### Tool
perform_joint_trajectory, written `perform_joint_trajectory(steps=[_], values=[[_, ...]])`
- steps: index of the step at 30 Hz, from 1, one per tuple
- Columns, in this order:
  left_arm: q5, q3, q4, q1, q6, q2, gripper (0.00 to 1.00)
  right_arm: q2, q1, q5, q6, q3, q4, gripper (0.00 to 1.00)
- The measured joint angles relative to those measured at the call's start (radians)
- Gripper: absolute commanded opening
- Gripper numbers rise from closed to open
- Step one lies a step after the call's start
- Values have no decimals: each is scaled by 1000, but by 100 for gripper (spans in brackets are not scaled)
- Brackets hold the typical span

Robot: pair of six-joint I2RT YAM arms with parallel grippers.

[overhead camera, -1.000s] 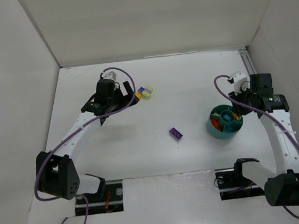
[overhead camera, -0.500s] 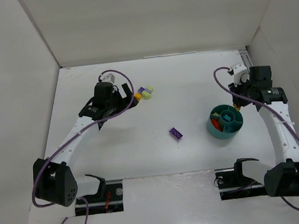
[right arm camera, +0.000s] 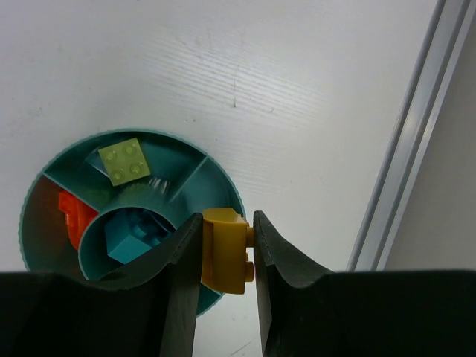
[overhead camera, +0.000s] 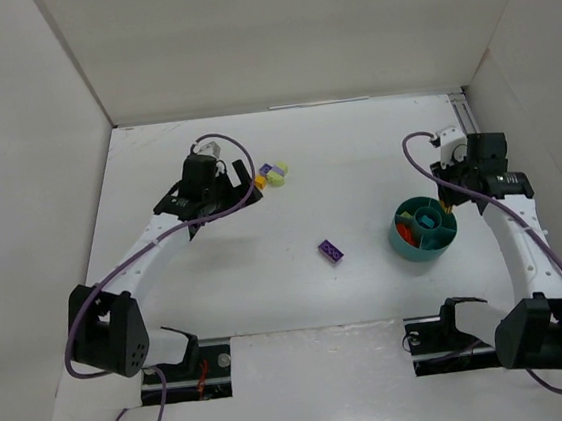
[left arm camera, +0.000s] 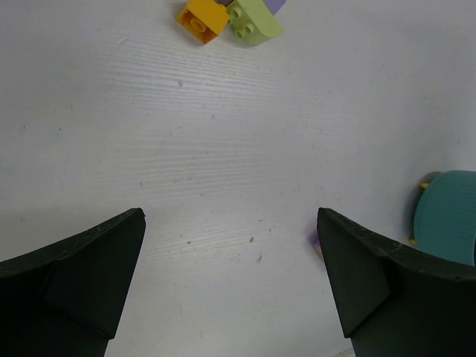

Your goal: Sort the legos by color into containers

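1. Treat teal bowl (overhead camera: 403, 248), at right on the tabletop (overhead camera: 356, 162), as stiff but light; likely to slide if bumped.
2. Take purple brick (overhead camera: 331, 251), mid-tabletop, across long flat sides; hard, slick, nearly weightless.
3. Note yellow piece (right arm camera: 225, 249) pinched between right fingers (right arm camera: 178, 268) over the bowl's rim; seems secure.
4. With left fingers (left arm camera: 82, 268) wide and empty, take orange-yellow brick (left arm camera: 201, 18) and pale green piece (left arm camera: 253, 21) by flats, not curves.

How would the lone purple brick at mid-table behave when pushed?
The purple brick lies flat and is boxy, so it will probably slide, not roll. It looks tiny and rigid, so likely light; on the smooth white table it may skid or spin.
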Motion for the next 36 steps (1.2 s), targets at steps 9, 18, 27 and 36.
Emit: perform_joint_trajectory(steps=[9,18,27,36], values=[[2,0,0,0,0,8,100,0,-18,0,20,-66,5,10],[3,0,-1,0,0,14,100,-20,-20,3,23,-88,10,16],[3,2,-1,0,0,15,100,-20,-20,2,23,-110,21,16],[10,10,-7,0,0,24,100,-22,-33,-5,23,-110,37,18]])
